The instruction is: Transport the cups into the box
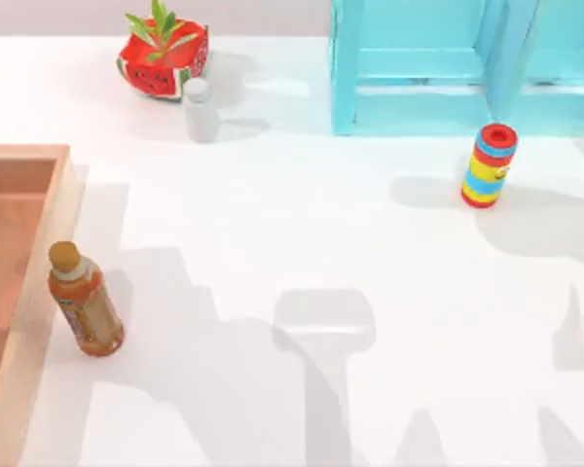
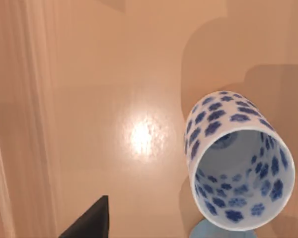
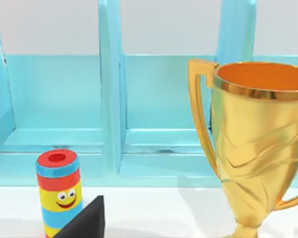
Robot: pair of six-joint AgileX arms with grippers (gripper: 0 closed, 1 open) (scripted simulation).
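Observation:
The white cup with blue flowers [image 2: 238, 163] rests on the floor of the light-wood box [image 2: 114, 74], its open mouth facing the left wrist camera. A pale blue sliver [image 2: 216, 232] peeks out beside it; I cannot tell whether it is the blue cup. A dark tip of my left gripper [image 2: 89, 223] hangs over the box floor, apart from the floral cup. In the top view the box [image 1: 63, 224] lies at the table's left edge. A dark tip of my right gripper [image 3: 87, 220] shows close to the striped cylinder [image 3: 58, 193].
An amber drink bottle [image 1: 86, 302] stands just right of the box wall. A white bottle [image 1: 200, 109] and a watermelon planter [image 1: 164, 53] sit at the back. The turquoise cabinet [image 1: 448, 68] is back right, with the striped cylinder [image 1: 489, 165] before it. A gold trophy [image 3: 258, 144] stands near the right gripper.

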